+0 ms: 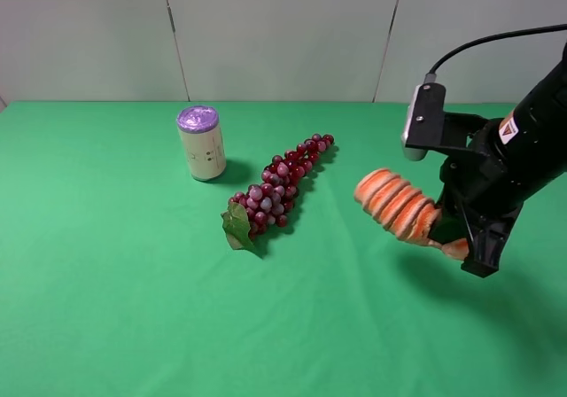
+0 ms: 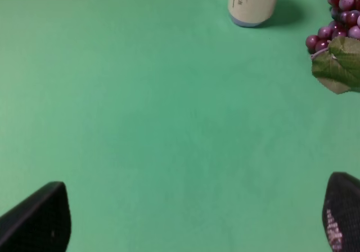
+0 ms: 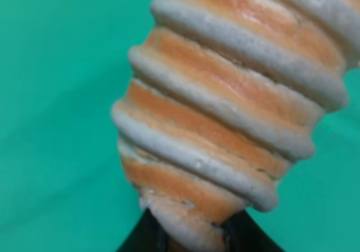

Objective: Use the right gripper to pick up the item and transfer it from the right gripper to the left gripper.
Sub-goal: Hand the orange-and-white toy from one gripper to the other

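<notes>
Overhead view: we get bright, even, diffuse light, no glare on the green cloth (image 1: pixel 115 308). Shadows are soft and fall right of the can (image 1: pixel 203 143) and the grapes (image 1: pixel 279 187), so we read the light as coming from the left. A faint broad shadow lies on the cloth at lower right. Focus is sharp there. Left wrist view is dimmer and slightly soft; the left gripper (image 2: pixel 194 224) fingertips (image 2: pixel 39 221) are blurred dark shapes. Right wrist view: the roll (image 3: pixel 225 111) is too close and out of focus, and the cloth is tinted teal.
</notes>
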`<state>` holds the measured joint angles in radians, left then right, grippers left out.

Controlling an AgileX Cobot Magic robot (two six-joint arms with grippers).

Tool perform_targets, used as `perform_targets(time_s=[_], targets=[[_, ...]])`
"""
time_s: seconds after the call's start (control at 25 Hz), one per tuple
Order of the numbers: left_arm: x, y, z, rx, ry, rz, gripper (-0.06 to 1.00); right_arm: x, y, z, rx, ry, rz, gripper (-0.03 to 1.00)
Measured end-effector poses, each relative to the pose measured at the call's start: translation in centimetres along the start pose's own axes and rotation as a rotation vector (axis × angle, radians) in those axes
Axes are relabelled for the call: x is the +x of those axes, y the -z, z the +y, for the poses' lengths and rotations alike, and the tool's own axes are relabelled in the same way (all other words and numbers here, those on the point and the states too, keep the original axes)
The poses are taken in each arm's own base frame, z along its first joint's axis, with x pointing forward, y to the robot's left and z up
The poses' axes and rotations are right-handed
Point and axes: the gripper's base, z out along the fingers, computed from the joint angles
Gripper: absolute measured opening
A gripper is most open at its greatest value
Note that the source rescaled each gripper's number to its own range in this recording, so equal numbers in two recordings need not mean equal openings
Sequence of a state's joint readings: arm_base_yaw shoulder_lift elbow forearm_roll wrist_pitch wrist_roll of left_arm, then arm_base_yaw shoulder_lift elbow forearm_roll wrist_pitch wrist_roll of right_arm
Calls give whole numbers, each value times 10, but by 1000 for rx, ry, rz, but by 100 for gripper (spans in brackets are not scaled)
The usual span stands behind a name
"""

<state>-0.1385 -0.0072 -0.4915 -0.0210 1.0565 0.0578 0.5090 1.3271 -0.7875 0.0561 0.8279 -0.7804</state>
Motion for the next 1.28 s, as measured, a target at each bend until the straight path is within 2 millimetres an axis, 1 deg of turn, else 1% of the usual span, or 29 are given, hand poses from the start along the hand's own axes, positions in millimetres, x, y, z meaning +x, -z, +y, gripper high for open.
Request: perform_targets(time_s=[0.48, 1.12, 1.28], targets=[[0, 0, 0, 0, 0, 0, 100, -18, 0, 24, -59, 89, -31, 2], [0, 0, 0, 1, 0, 0, 100, -18, 0, 25, -61, 101, -30, 2], [0, 0, -3, 32, 18, -2, 100, -18, 0, 25, -59, 102, -31, 2]])
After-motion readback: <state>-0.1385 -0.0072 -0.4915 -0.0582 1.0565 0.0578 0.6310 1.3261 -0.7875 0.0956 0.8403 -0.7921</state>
